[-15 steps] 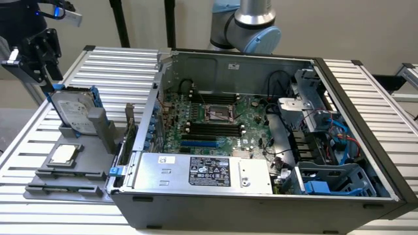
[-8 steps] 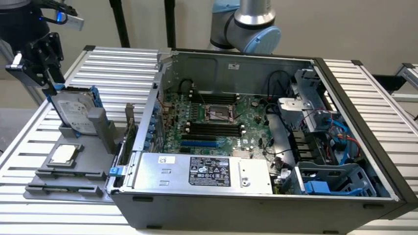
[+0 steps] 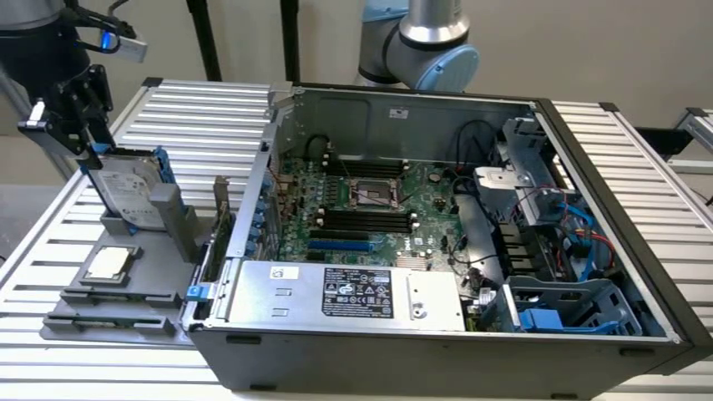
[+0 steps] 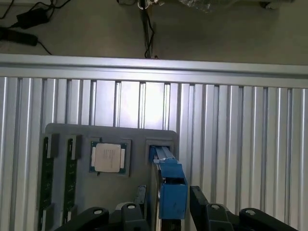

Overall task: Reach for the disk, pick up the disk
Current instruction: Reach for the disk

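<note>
We're looking at the gripper [image 3: 93, 149] at the exterior view's left, low over the disk [image 3: 125, 190], jaws spread wide and holding nothing. The disk stands upright on its edge in a slot of the grey tray [image 3: 67, 324], with its white label facing us and its blue bracket [image 3: 159, 167] running up the edge.

From the wrist view we see the disk [image 4: 167, 185] edge-on between the 2 black fingers [image 4: 201, 204], with a gap on each side, so there's no contact yet. Just beside it on the tray [image 4: 96, 132] lies the small square chip [image 4: 108, 158]. The tray sits on the ribbed metal bench [image 3: 200, 109]. The open computer case [image 3: 446, 355] is next to it, on the exterior view's right.
</note>
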`<state>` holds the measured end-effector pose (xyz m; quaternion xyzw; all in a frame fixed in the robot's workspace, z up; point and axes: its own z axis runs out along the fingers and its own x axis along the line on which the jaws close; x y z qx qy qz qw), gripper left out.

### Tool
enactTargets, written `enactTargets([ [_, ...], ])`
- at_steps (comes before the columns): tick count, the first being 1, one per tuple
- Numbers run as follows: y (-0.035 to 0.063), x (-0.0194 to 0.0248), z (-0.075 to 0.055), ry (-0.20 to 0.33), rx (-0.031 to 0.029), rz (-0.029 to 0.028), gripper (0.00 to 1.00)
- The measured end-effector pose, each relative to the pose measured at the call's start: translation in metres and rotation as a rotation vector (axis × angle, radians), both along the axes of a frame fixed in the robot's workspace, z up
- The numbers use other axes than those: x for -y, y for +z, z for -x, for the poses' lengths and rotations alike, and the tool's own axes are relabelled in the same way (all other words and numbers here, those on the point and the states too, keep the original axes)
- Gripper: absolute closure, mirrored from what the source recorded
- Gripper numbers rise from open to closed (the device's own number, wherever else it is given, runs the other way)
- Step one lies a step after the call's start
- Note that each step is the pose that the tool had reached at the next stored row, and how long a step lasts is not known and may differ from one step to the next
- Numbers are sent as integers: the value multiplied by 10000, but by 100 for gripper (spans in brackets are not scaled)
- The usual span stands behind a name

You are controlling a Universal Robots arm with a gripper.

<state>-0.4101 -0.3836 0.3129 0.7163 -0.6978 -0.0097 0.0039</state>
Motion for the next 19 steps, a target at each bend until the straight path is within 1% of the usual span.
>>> enactTargets([
  [6,-106,-1,43,0,70,-41,52],
  [12,-154,-5,44,0,72,-94,52],
  [19,-193,-5,45,0,76,-121,52],
])
